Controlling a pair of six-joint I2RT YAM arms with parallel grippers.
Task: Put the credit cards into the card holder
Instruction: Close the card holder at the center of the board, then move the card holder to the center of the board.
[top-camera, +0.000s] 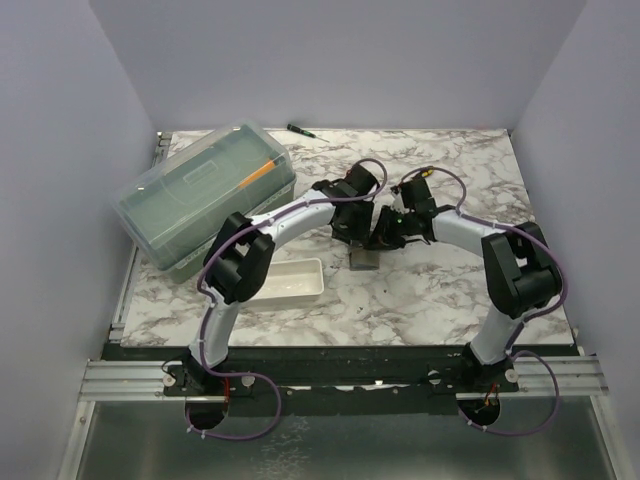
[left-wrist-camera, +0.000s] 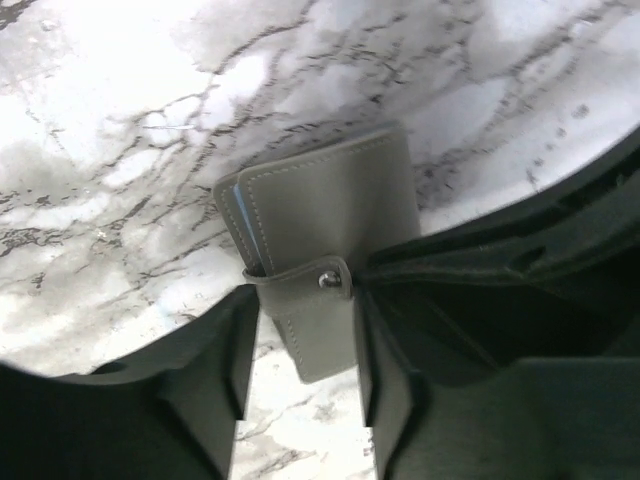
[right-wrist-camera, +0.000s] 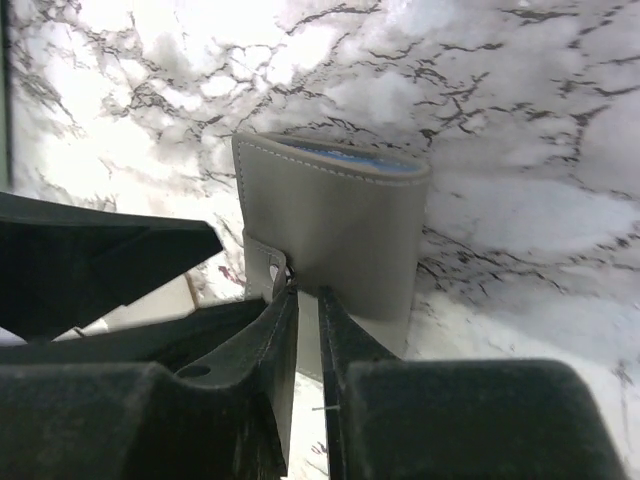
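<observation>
The card holder (left-wrist-camera: 325, 200), a small grey wallet, lies folded on the marble with its strap snapped over it. Thin bluish edges of the credit cards (right-wrist-camera: 345, 158) show inside its fold. My left gripper (left-wrist-camera: 302, 300) is open. Its fingers straddle the holder's narrow end, with marble showing on the left side. My right gripper (right-wrist-camera: 305, 292) has its jaws only a narrow slit apart, with the tips at the strap's snap. In the top view both grippers meet over the card holder (top-camera: 362, 261).
A white oblong tray (top-camera: 290, 282) lies left of the holder, under the left arm. A big translucent greenish lidded box (top-camera: 205, 195) stands at the back left. A dark pen-like tool (top-camera: 300, 129) lies by the back wall.
</observation>
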